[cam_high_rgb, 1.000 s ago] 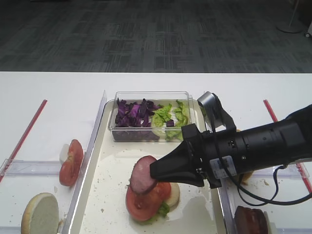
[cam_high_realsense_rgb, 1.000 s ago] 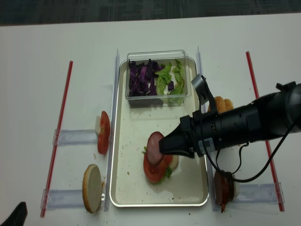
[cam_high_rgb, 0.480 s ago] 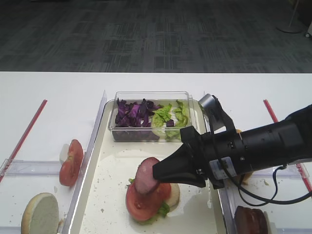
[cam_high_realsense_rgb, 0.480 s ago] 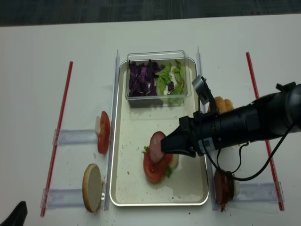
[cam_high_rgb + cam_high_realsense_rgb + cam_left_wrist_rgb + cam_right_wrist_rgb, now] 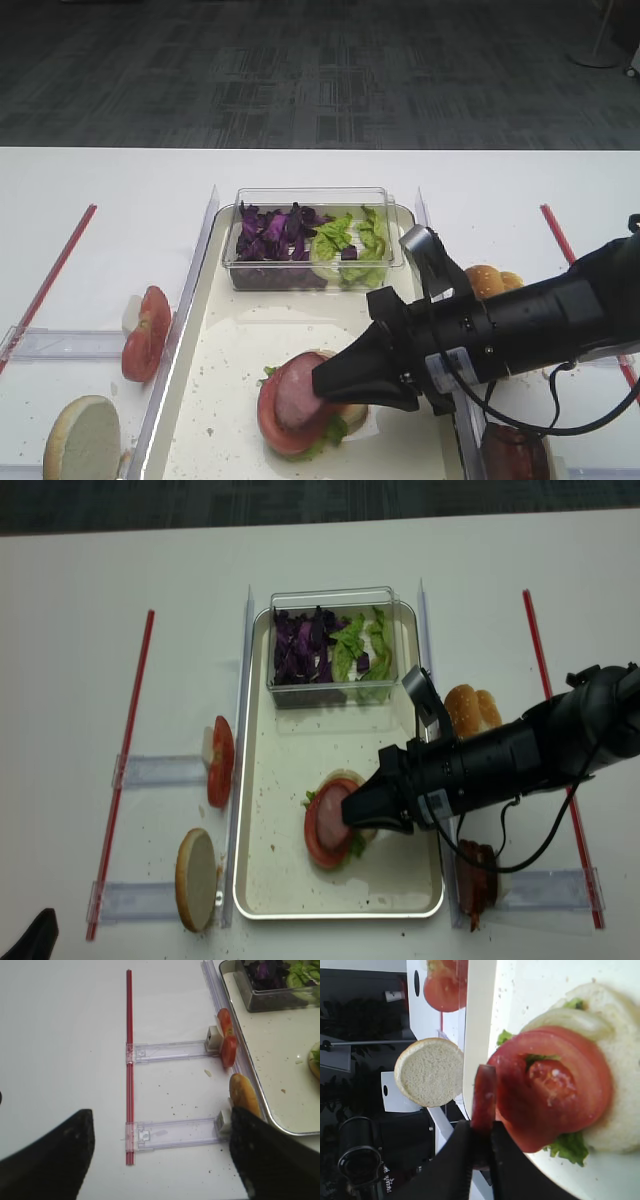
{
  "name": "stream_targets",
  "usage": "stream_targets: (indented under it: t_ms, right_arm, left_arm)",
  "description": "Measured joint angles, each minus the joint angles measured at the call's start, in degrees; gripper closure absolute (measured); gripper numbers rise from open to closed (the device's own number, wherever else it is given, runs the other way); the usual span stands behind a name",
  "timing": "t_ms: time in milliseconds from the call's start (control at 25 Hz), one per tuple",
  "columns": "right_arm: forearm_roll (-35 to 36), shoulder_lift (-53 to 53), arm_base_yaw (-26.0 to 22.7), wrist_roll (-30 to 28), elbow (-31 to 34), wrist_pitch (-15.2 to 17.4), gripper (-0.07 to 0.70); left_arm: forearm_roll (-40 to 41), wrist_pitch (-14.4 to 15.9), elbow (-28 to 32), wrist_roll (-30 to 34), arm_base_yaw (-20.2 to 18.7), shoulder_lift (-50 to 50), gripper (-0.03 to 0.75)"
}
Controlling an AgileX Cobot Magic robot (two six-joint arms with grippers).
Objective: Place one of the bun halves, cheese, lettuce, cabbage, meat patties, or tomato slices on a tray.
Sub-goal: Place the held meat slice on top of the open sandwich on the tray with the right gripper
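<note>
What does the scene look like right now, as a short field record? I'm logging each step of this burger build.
held item: meat patty, clamped edge-on in the right pincer
patty position: over the tomato slice on the stack
stack: bun half, lettuce, tomato
stack location: on the tray
clear box: purple cabbage and lettuce, at the tray's far end
off tray, left: tomato slices, pale bun half
left pincer: open, holding nothing

bright even overhead light, soft shadows, blurred close-up wrist foregrounds.
</note>
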Motion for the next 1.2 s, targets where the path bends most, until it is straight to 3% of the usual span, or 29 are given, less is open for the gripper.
stream_targets:
  t_ms: [720,1200]
  right_arm:
    - [0.55,0.72,0.00,-0.33,-0.07,0.25,0.496]
    - [0.68,0.72,0.00,-0.33,-0.13,0.06,0.216]
  left_arm:
    - [0.00,0.00,0.00,0.00,0.00,0.00,0.212]
    - [0.00,0.00,0.00,0.00,0.00,0.00,0.212]
